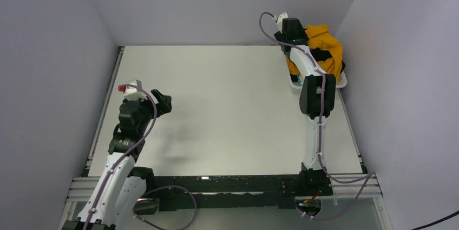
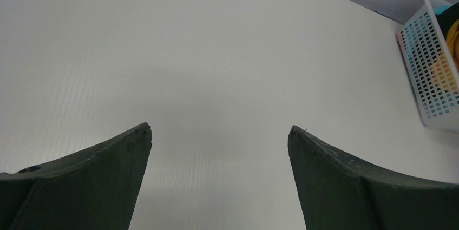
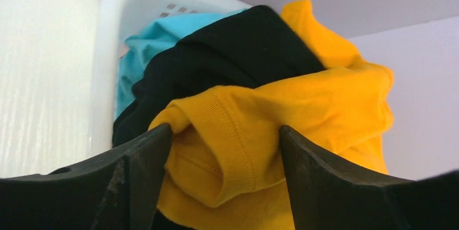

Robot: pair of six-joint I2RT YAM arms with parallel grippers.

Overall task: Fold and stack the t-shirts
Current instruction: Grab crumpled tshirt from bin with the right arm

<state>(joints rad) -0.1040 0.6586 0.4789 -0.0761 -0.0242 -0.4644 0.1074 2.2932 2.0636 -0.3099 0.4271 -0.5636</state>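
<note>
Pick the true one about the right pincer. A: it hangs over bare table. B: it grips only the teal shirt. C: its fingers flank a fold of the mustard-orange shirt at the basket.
C: the right pincer has a fold of the mustard-orange shirt between its fingers, at the white basket.

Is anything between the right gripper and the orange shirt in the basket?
Nothing visible. The right gripper straddles a fold of the orange shirt, which lies atop the black shirt in the basket.
</note>
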